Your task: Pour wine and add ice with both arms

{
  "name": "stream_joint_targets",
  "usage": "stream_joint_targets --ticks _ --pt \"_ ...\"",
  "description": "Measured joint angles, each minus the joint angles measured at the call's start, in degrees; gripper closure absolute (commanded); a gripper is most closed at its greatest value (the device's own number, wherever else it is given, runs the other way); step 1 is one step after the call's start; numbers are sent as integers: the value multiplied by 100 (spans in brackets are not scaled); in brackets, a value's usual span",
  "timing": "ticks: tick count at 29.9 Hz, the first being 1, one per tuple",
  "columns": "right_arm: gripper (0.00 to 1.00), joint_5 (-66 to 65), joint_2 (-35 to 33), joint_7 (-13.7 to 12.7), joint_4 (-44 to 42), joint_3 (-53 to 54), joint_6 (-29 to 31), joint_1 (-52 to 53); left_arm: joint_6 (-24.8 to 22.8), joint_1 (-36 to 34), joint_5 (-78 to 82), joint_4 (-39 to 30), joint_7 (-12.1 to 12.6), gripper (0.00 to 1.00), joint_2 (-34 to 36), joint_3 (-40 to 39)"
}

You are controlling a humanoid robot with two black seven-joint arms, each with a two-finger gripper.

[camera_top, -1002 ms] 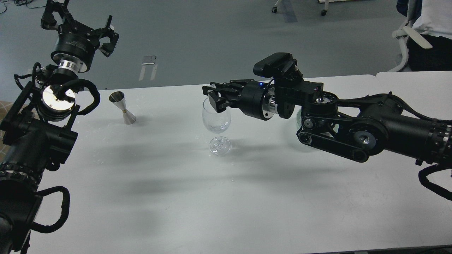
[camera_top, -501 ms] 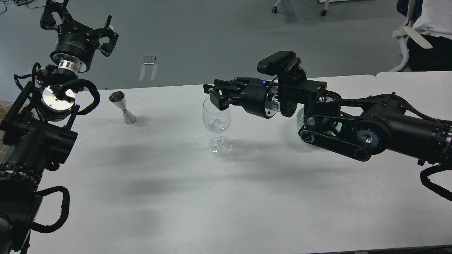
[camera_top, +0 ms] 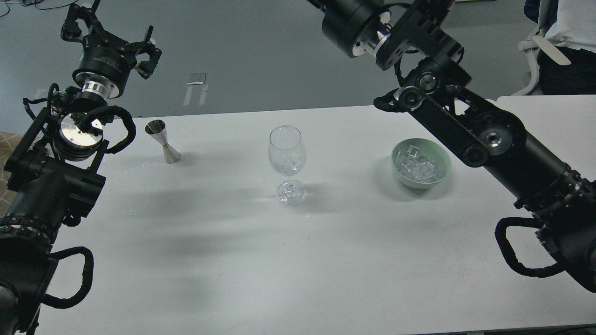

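A clear wine glass (camera_top: 287,153) stands upright at the middle of the white table (camera_top: 233,260), with ice in its bowl. A steel jigger (camera_top: 162,141) stands to its left. A green bowl (camera_top: 421,164) full of ice cubes sits to the right of the glass. My left gripper (camera_top: 111,35) is open and empty, raised above the table's far left corner. My right arm (camera_top: 465,125) rises steeply from the right; its gripper is past the top edge, out of view.
An office chair (camera_top: 542,51) and a seated person (camera_top: 575,42) are at the far right beyond the table. A second table (camera_top: 549,109) adjoins on the right. Grey floor lies behind.
My right arm has lifted up and away from the rim of the glass, and its gripper has left the view. The green bowl is now uncovered. The left arm barely moved.
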Motion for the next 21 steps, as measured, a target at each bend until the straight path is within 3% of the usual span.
stream_joint_targets --ticks 4,14,21 --pt "0 553 171 -37 -322 952 35 1 -64 -24 78 10 -24 3 26 104" --pt "2 4826 66 33 -2013 1680 -39 482 -325 7 116 -10 -16 2 -10 198" --pt "1 5517 35 40 -2508 1762 -23 134 -334 -4 91 -15 25 2 -328 187"
